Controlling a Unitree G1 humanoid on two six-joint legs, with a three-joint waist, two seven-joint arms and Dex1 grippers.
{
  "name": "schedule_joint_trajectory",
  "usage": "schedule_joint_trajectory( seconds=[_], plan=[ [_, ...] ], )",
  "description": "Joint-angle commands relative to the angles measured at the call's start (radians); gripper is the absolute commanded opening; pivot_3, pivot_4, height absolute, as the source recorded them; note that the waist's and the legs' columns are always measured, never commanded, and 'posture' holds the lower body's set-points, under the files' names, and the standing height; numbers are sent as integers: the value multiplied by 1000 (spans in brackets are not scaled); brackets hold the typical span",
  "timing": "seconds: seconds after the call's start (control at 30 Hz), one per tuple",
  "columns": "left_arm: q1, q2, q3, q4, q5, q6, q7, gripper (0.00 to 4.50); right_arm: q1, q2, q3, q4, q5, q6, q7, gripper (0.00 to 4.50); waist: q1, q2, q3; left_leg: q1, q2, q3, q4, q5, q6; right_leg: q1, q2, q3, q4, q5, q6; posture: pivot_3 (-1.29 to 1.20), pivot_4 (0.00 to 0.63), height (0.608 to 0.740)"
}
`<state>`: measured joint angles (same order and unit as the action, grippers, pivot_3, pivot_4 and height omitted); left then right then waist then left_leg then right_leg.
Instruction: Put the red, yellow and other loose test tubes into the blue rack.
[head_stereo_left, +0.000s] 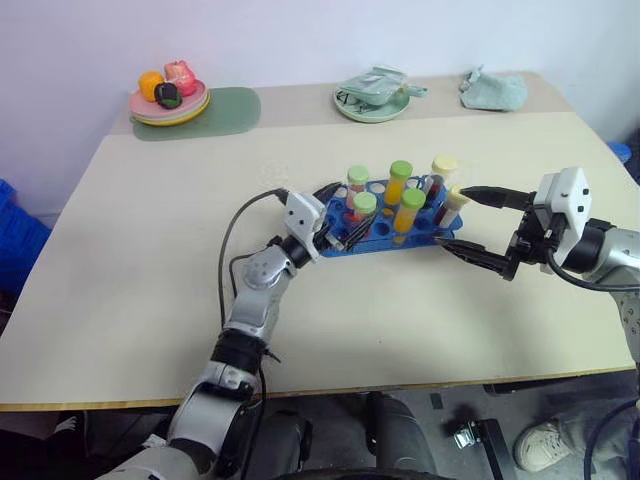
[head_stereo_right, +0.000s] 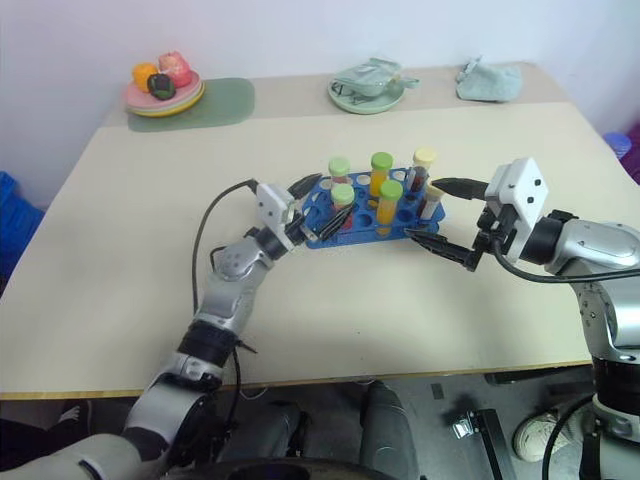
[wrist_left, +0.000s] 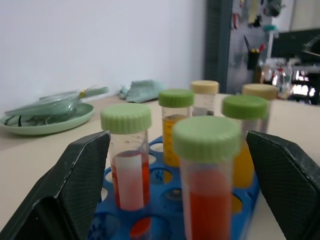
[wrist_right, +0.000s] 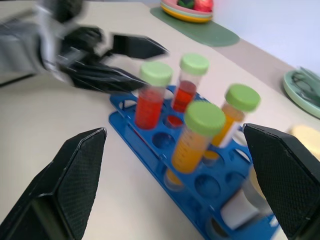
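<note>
The bright blue plastic two-tier rack (head_stereo_left: 385, 232) is seen near the middle of the pale beige desk (head_stereo_left: 150, 290), well clear of every desk edge. Six capped clear tubes stand upright in its holes: two w/ red liquid and pale green caps (head_stereo_left: 364, 204), two w/ yellow-orange liquid and green caps (head_stereo_left: 411, 199), two w/ pale yellow caps (head_stereo_left: 445, 166) at the rack's right end.

The left claw (head_stereo_left: 336, 232) is held at the rack's left end, fingers apart – the near red tube stands between them in the wrist view, not gripped. The right claw (head_stereo_left: 455, 222) is at the rack's right end, fingers wide apart, nothing clamped.

Open desk lies in front of the rack and to both sides. Along the far edge – a stack of plates w/ toy fruit (head_stereo_left: 168, 100) on a green mat, a pale green dish (head_stereo_left: 372, 106), a crumpled cloth (head_stereo_left: 494, 90).
</note>
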<state>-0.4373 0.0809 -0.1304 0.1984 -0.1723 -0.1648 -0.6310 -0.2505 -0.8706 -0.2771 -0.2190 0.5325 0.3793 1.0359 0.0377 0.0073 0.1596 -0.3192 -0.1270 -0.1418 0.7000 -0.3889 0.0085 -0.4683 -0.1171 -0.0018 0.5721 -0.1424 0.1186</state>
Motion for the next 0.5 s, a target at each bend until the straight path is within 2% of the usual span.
schedule_joint_trajectory(
  seconds=[0.03, 0.17, 0.27, 0.4, 0.5],
  plan=[
    [69, 91, 29, -216, -72, 104, -48, 4421, 5, -9, -18, 14, 3, -32, 27, 4500, 1, 0, 0, 0, 0, 0, 0, 0, 0, 0, 0, 0, 0, 0, 0, 0, 150, 740],
    [131, 231, 81, -364, -171, 220, -119, 4421, 7, -16, -16, 48, 0, -57, 64, 4500, 4, 0, 0, 0, 0, 0, 0, 0, 0, 0, 0, 0, 0, 0, 0, 0, 150, 740],
    [165, 388, 173, -409, -274, 312, -232, 4421, 35, -25, -18, 52, 14, -51, 111, 4500, 1, 0, 0, 0, 0, 0, 0, 0, 0, 0, 0, 0, 0, 0, -1, 0, 150, 740],
    [202, 601, 320, -365, -416, 403, -418, 4421, 56, -34, -12, 44, 18, -54, 154, 4500, -5, 1, 0, 0, 1, 0, -1, 0, 0, -1, 1, 0, 1, 0, -1, 0, 150, 740],
    [210, 703, 400, -325, -498, 469, -516, 4421, 80, -39, -16, 52, 3, -79, 183, 4500, 0, 1, 0, 0, 1, 0, -1, 0, 0, -1, 1, 0, 1, 0, -1, 0, 150, 740]
  ],
)
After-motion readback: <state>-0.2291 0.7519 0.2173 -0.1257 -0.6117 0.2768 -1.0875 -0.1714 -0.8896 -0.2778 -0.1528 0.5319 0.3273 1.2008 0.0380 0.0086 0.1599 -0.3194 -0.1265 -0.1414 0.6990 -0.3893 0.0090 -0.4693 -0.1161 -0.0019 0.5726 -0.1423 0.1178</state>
